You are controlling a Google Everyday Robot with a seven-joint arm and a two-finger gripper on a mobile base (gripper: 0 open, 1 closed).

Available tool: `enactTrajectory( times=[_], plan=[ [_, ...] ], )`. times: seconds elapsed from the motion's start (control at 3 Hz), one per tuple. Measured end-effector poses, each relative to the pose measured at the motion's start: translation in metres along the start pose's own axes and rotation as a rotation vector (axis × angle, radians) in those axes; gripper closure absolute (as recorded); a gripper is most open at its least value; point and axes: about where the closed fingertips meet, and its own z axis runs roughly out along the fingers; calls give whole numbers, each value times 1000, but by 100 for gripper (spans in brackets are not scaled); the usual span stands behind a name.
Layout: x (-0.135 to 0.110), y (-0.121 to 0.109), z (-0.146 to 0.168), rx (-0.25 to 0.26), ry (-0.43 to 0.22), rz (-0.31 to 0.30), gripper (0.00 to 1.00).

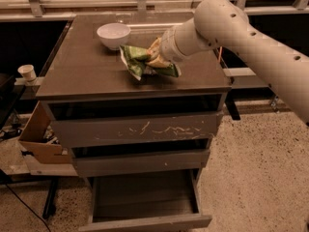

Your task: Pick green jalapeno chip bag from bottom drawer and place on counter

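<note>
The green jalapeno chip bag [136, 60] is crinkled and shiny. My gripper [156, 58] is shut on its middle and holds it low over the middle of the counter [79, 69]; I cannot tell whether the bag touches the slab. The white arm reaches in from the right. The bottom drawer [145, 199] stands pulled open below, its dark floor bare. The gripper's fingers show against the bag.
A white bowl [113, 34] stands on the counter just behind and left of the bag. A drawer front with white scratches [140, 129] is shut. A paper cup [27, 73] and a cardboard box [41, 139] are at the left. A pale ledge [96, 5] runs behind.
</note>
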Motion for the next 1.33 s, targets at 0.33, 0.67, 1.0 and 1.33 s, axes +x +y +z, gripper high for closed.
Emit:
enactTrajectory(
  times=[0.33, 0.67, 1.0, 1.33],
  plan=[
    [0, 0, 1, -1, 0, 0, 96],
    [0, 0, 1, -1, 0, 0, 73],
    [0, 0, 1, -1, 0, 0, 42],
    [0, 0, 1, -1, 0, 0, 19]
  ],
)
